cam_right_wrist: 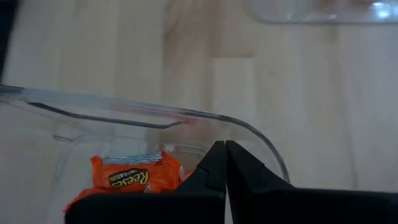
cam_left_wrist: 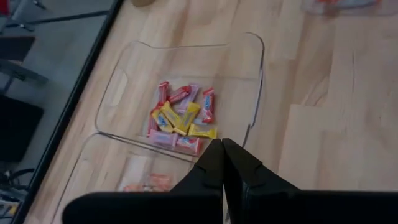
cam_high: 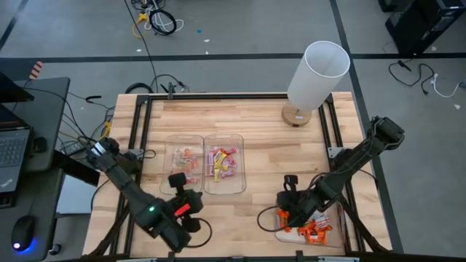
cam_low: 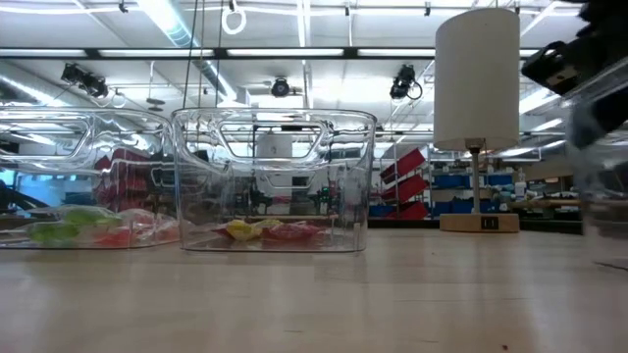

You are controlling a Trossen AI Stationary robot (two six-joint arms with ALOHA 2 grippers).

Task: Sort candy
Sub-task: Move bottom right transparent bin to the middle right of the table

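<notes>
Shut on the rim, the right gripper (cam_right_wrist: 224,163) carries the orange candy (cam_right_wrist: 132,176) in its bin (cam_right_wrist: 155,115) above the table, the left gripper (cam_left_wrist: 222,163), shut and empty, moves by two part-filled bins (cam_high: 224,163), sorting seemingly midway.

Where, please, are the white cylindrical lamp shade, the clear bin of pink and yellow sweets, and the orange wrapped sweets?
white cylindrical lamp shade (cam_high: 314,76), high view, its side wall
clear bin of pink and yellow sweets (cam_high: 241,163), high view, its right rim
orange wrapped sweets (cam_right_wrist: 134,174), right wrist view, wrapper's front
</notes>
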